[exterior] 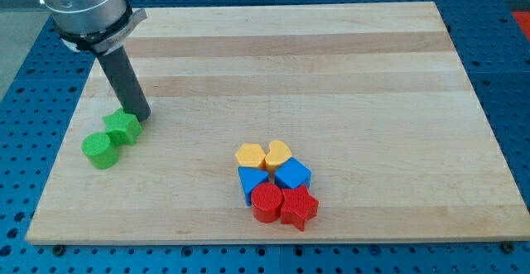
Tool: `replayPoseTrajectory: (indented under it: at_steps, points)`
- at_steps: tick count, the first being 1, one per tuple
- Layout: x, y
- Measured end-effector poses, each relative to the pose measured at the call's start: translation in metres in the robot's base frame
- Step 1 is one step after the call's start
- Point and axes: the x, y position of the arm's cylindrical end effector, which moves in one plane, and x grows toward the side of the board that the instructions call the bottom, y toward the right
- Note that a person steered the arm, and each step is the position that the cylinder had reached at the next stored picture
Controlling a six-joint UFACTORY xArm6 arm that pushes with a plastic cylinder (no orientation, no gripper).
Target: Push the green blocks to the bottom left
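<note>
Two green blocks lie at the view's left on the wooden board (331, 67). The green star block (122, 127) touches the green round block (100, 151), which lies just below and left of it. My tip (138, 117) stands against the upper right side of the green star block. The dark rod rises up and to the left from there to the grey arm at the view's top left.
A cluster of other blocks sits at the bottom centre: an orange block (249, 155), an orange heart (278, 152), two blue blocks (252, 180) (292, 175), a red round block (267, 202) and a red star (300, 208). The board's left edge is close to the green blocks.
</note>
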Motion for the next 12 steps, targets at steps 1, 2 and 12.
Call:
replayPoseTrajectory:
  at_steps: [1, 2, 12]
  points:
    - [0.007, 0.0]
    - [0.013, -0.001]
    - [0.026, -0.027]
